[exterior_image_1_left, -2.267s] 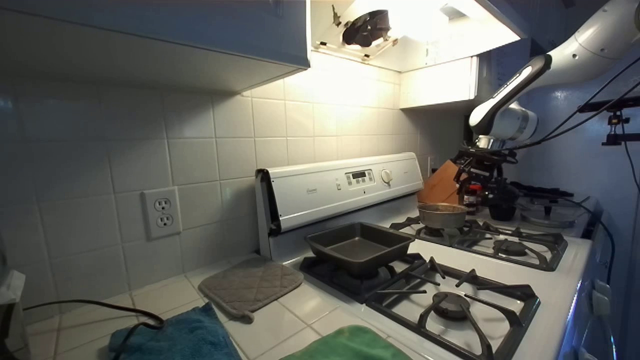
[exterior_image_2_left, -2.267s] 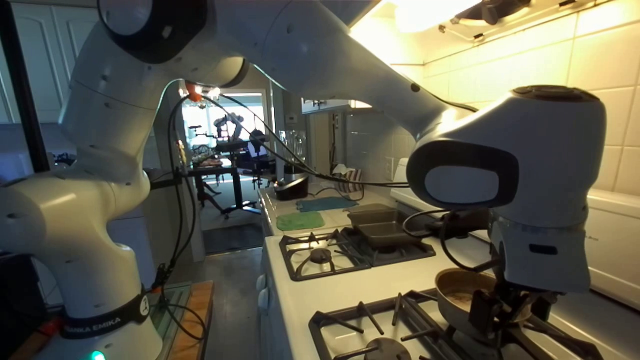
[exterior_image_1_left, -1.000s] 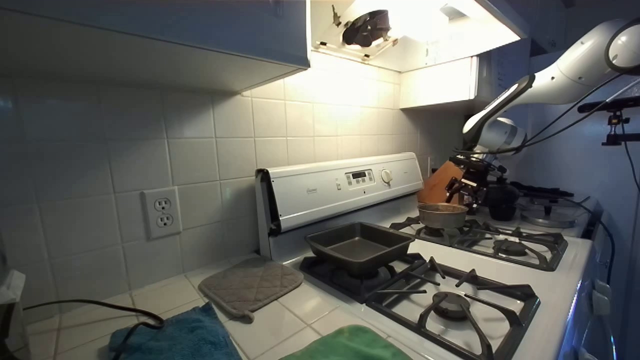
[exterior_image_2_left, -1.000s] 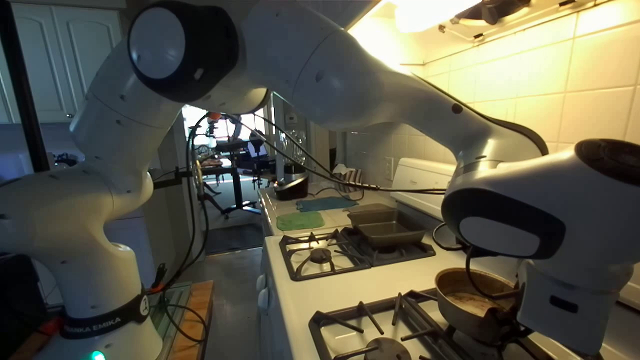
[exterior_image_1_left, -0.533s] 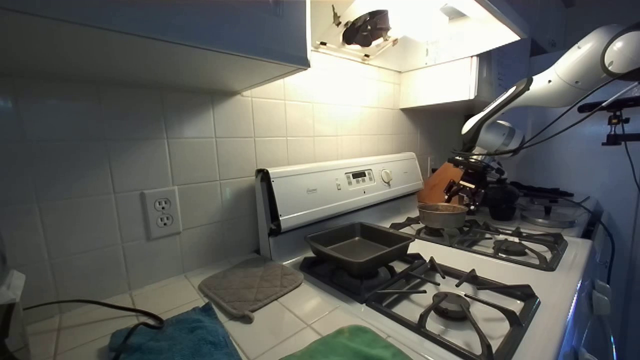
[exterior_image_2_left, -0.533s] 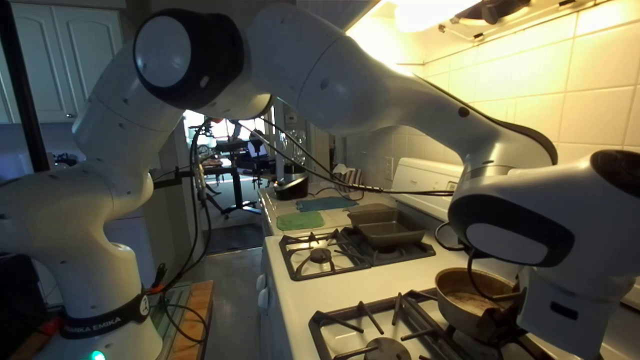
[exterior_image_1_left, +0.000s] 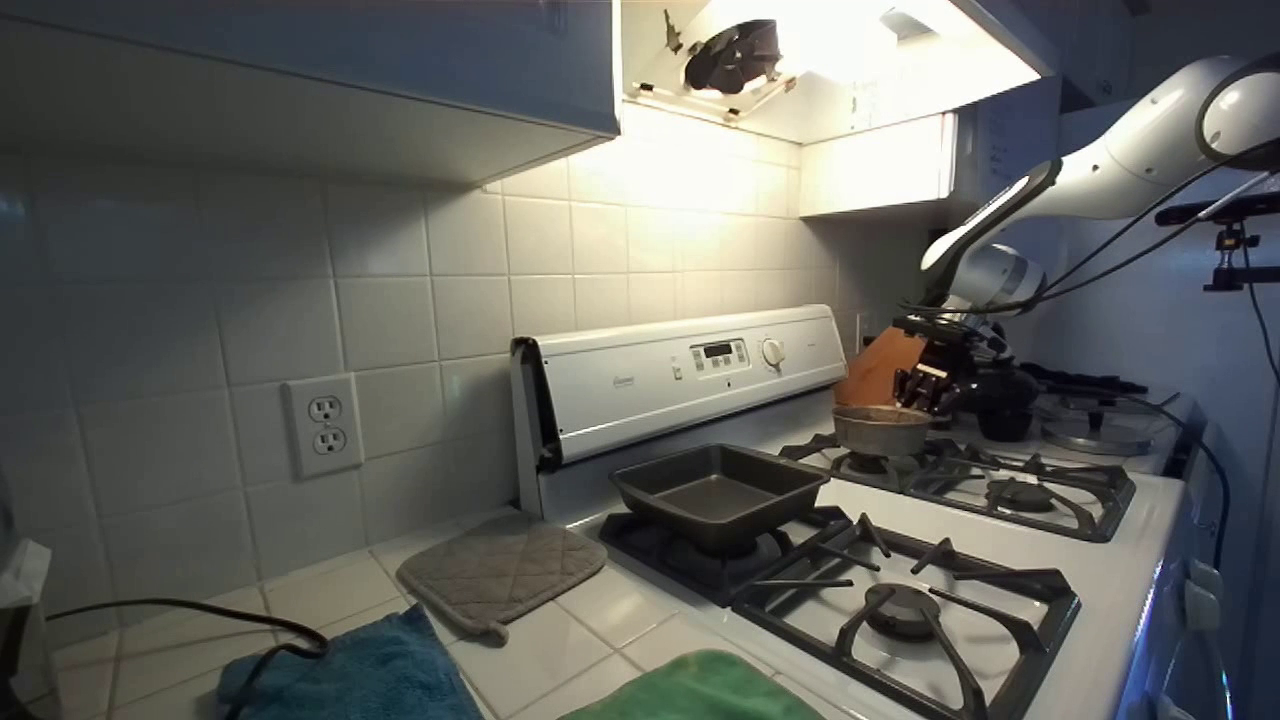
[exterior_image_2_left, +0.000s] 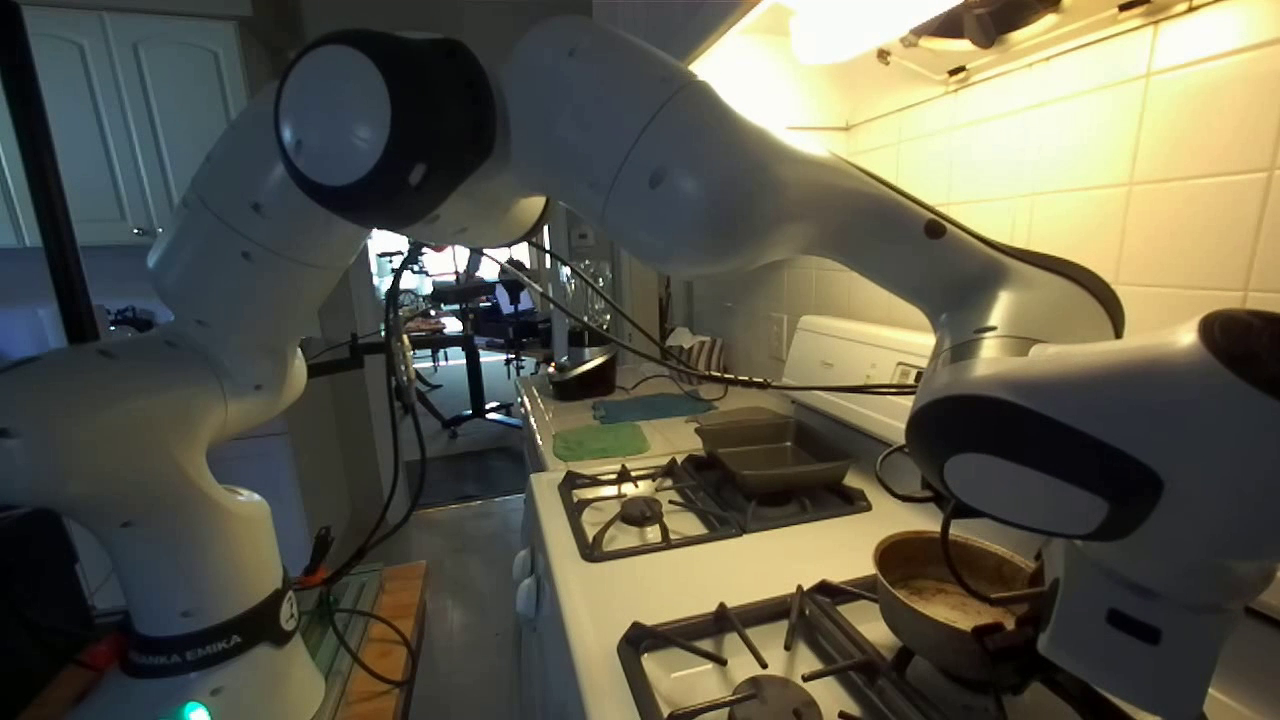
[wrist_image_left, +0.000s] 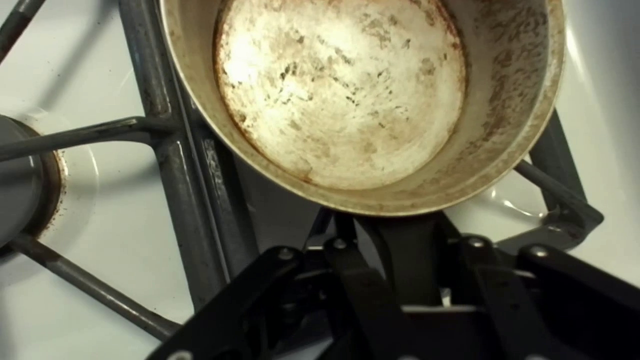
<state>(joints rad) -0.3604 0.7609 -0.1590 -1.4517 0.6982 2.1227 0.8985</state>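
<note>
A worn metal saucepan (wrist_image_left: 345, 100) sits over the rear burner grate and appears in both exterior views (exterior_image_1_left: 880, 432) (exterior_image_2_left: 925, 610). Its inside is stained brown, with no food in it. From its near side a dark handle (wrist_image_left: 411, 265) runs down between the two black fingers of my gripper (wrist_image_left: 397, 227). The fingers have come in on either side of the handle close to the pan's rim and look shut on it; their very tips are hidden below the rim. In an exterior view my gripper (exterior_image_1_left: 922, 390) stands behind the pan, tilted.
A square dark baking pan (exterior_image_1_left: 720, 490) rests on the neighbouring rear grate. The stove's control panel (exterior_image_1_left: 620, 400) rises behind. Beyond the gripper stand a wooden block (exterior_image_1_left: 885, 365), a dark pot (exterior_image_1_left: 1005, 420) and a glass lid (exterior_image_1_left: 1095, 435). A grey pot holder (exterior_image_1_left: 505, 570) lies on the counter.
The arm has come lower and reached over to the pan's handle, slowing lately. In the last half second the pan has shifted very slightly as the fingers closed around its handle.
</note>
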